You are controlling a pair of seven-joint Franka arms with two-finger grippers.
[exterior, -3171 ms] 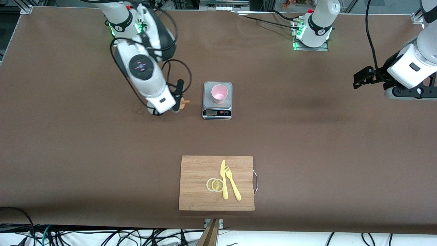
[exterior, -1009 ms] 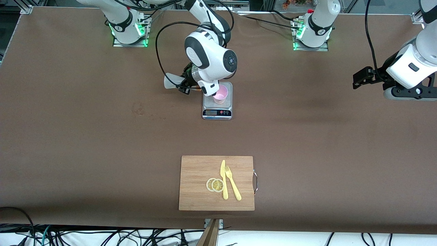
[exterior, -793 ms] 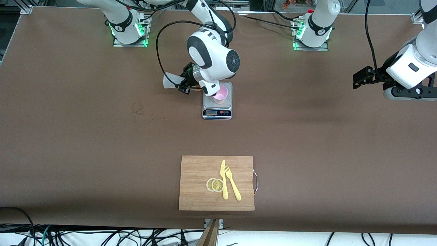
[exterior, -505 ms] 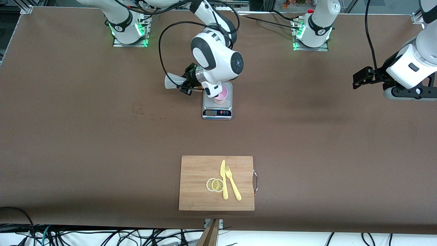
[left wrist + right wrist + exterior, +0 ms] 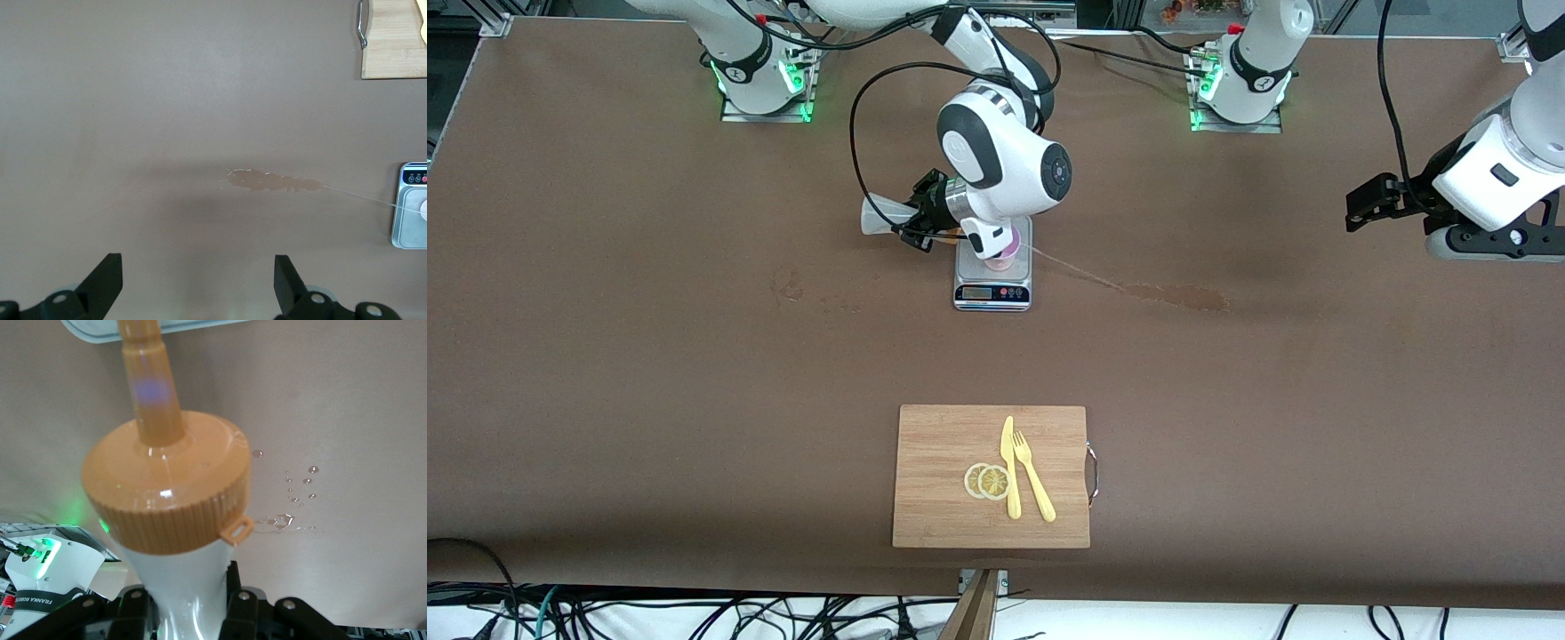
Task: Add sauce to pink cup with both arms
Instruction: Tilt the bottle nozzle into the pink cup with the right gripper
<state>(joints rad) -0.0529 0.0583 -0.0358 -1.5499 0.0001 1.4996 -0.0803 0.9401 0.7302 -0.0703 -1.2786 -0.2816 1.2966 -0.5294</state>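
Observation:
My right gripper [image 5: 927, 222] is shut on the whitish squeeze bottle [image 5: 882, 216]. It holds the bottle on its side beside the grey scale [image 5: 992, 292], with the orange nozzle pointing at the pink cup [image 5: 1005, 259]. The cup stands on the scale, mostly hidden under my right wrist. A thin line of pale brownish sauce [image 5: 1174, 296] runs from the scale across the table toward the left arm's end and ends in a wet patch. In the right wrist view the orange cap [image 5: 167, 487] sits left of the middle. My left gripper [image 5: 1358, 210] is open and waits at its end of the table.
A wooden cutting board [image 5: 943, 480] lies near the table's front edge with a yellow knife [image 5: 1009, 471], a fork [image 5: 1034, 484] and two lemon slices [image 5: 987, 481]. The sauce patch [image 5: 273, 180] and scale [image 5: 408, 227] show in the left wrist view. Droplets [image 5: 297, 490] lie on the table.
My right arm carried the bottle from the table to the scale and edged toward the cup. A sauce streak and wet patch have appeared on the table. The left arm has not moved.

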